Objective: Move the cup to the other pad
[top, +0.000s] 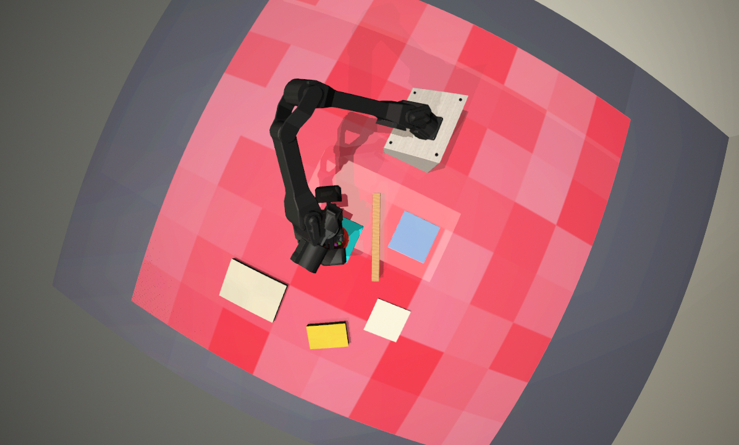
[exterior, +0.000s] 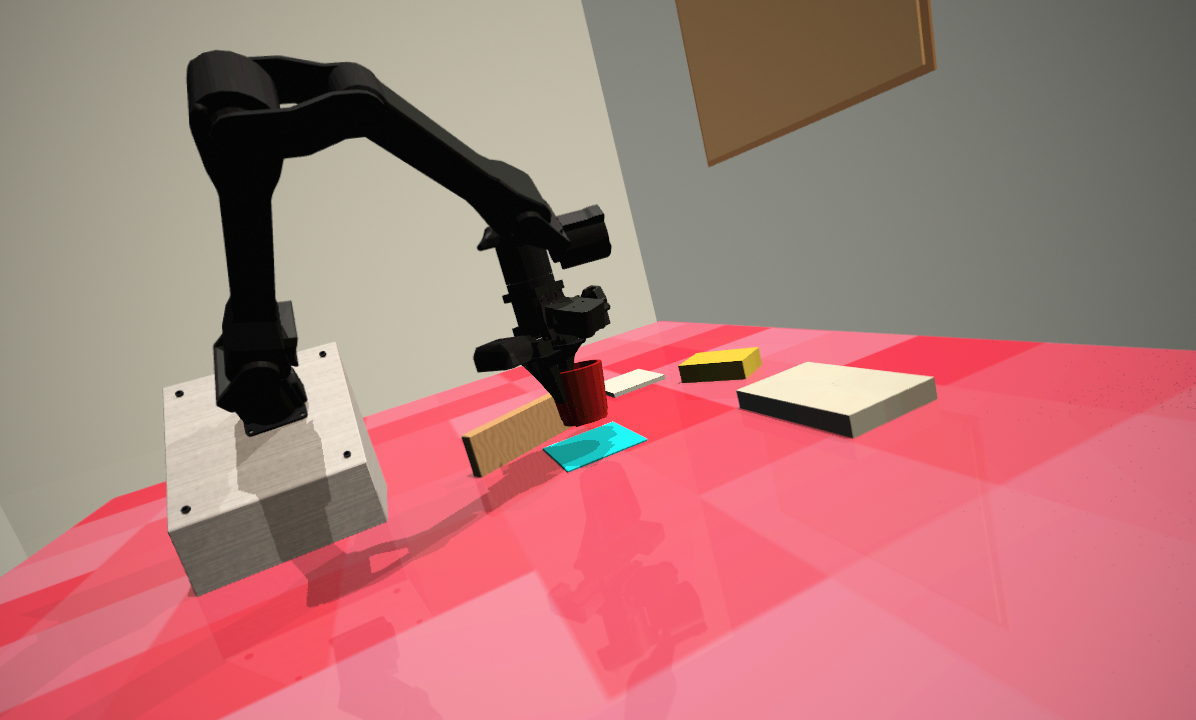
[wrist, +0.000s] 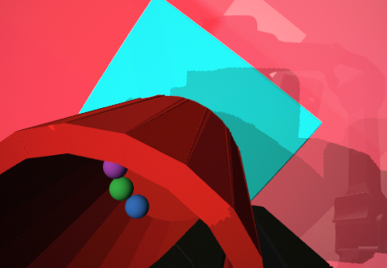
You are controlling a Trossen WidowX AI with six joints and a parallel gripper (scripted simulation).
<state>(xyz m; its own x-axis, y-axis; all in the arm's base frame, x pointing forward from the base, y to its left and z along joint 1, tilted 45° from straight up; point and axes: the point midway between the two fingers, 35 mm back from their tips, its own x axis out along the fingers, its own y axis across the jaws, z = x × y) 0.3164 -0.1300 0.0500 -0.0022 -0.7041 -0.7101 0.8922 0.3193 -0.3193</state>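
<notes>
The red cup (top: 345, 238) (exterior: 586, 392) (wrist: 173, 136) is held in the air, nearly upright, a little above the cyan pad (top: 354, 236) (exterior: 618, 437) (wrist: 149, 50). My gripper (exterior: 568, 376) is shut on the cup's wall, with one finger inside and one outside. A purple marble (wrist: 114, 169), a green marble (wrist: 121, 188) and a blue marble (wrist: 136, 206) lie inside the cup. The light blue pad (top: 413, 237) is bare, across the wooden barrier. It is hidden in the exterior view.
The wooden barrier (top: 375, 238) (exterior: 508, 437) stands between the pads. A large cream block (top: 253, 290) (exterior: 835, 386), a yellow block (top: 327, 335) (exterior: 720, 365) and a thin white block (top: 387, 319) (exterior: 635, 382) lie farther out. The arm's base plate (top: 443, 102) (exterior: 186, 465) is on the opposite side.
</notes>
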